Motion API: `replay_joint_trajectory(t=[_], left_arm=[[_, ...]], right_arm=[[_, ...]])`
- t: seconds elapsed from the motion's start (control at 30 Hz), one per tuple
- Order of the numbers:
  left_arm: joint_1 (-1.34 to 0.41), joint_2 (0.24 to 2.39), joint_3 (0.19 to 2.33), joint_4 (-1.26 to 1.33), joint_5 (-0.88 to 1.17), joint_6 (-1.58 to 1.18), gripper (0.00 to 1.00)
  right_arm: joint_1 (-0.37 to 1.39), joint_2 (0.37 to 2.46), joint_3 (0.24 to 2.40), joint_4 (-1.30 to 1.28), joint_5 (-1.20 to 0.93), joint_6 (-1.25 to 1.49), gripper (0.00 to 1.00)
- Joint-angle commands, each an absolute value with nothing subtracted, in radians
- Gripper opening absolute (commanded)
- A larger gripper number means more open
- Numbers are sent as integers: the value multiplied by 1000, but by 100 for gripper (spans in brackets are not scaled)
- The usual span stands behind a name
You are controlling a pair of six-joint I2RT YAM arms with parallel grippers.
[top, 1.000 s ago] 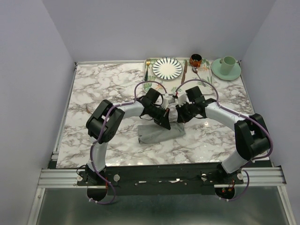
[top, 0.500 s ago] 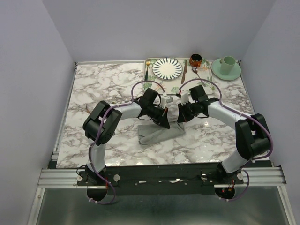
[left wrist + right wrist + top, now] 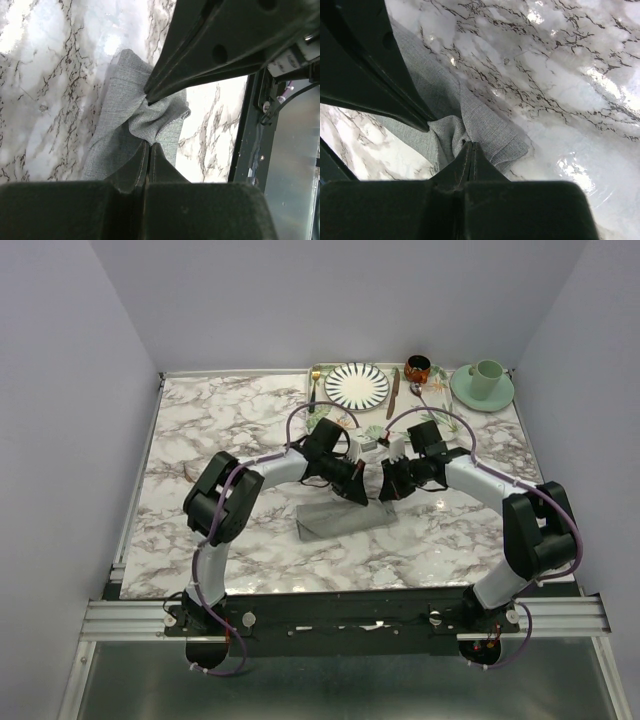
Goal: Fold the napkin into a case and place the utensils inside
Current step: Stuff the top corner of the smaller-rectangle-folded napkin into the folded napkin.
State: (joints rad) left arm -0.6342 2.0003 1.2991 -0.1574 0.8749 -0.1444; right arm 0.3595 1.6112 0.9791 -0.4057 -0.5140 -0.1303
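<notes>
Peering down from above, I lose the far edge of the napkin (image 3: 335,523) under the two wrists, which meet tip to tip over the middle of the marble tabletop (image 3: 200,440). From up there the pinch itself cannot be made out, because the black housings cover it. The wrist cameras show it plainly. The left fingers (image 3: 131,170) are pressed flat together with a pucker of grey cloth caught at their tips. The right fingers (image 3: 454,167) are clenched the same way on a gathered fold just beside it. Each wrist camera also shows the other arm's fingers as a dark wedge coming in from above to the same bunched spot, and the cloth behind those wedges is out of sight.

The napkin is a plain grey, fine-grained weave, doubled over into a rough strip that lies askew on the tabletop. Its near part lies flat and its pinched part is drawn up into creases.

Along the back edge stand a striped plate (image 3: 357,385) on a leaf-patterned tray (image 3: 322,422), a dark mug (image 3: 417,367), and a green cup (image 3: 488,373) on its saucer (image 3: 470,392), all well apart from the cloth. A knife (image 3: 392,392) and a gold fork (image 3: 314,385) flank the plate. The thinner pieces near the mug are too small to tell apart.
</notes>
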Motion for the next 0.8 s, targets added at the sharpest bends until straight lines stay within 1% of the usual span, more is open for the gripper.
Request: replay_joint_trajectory(t=[0.0, 0.3, 0.5, 0.53, 0.6, 0.63, 0.67, 0.73, 0.77], left_arm=[[-621, 2074, 1359, -239, 914, -94, 0], [-571, 2229, 1424, -256, 942, -182, 0], [-568, 2276, 1437, -271, 939, -215, 0], [-568, 2279, 1443, -278, 936, -215, 0], [-568, 2289, 1448, -285, 936, -221, 0], [-568, 2292, 1451, -290, 933, -222, 0], [-568, 2292, 1453, -290, 933, -222, 0], [-566, 2293, 1450, -291, 933, -221, 0], [-568, 2295, 1448, -291, 934, -219, 0]], right_arm=[[354, 1638, 999, -416, -545, -126, 1], [350, 1640, 1012, -419, -551, -121, 1], [345, 1614, 1029, -419, -558, -141, 1], [345, 1612, 1031, -420, -557, -150, 4], [345, 1618, 1040, -439, -529, -173, 15], [347, 1617, 1042, -442, -516, -176, 30], [347, 1608, 1039, -440, -493, -181, 40], [351, 1594, 1026, -430, -463, -196, 55], [356, 1586, 1022, -414, -425, -202, 58]])
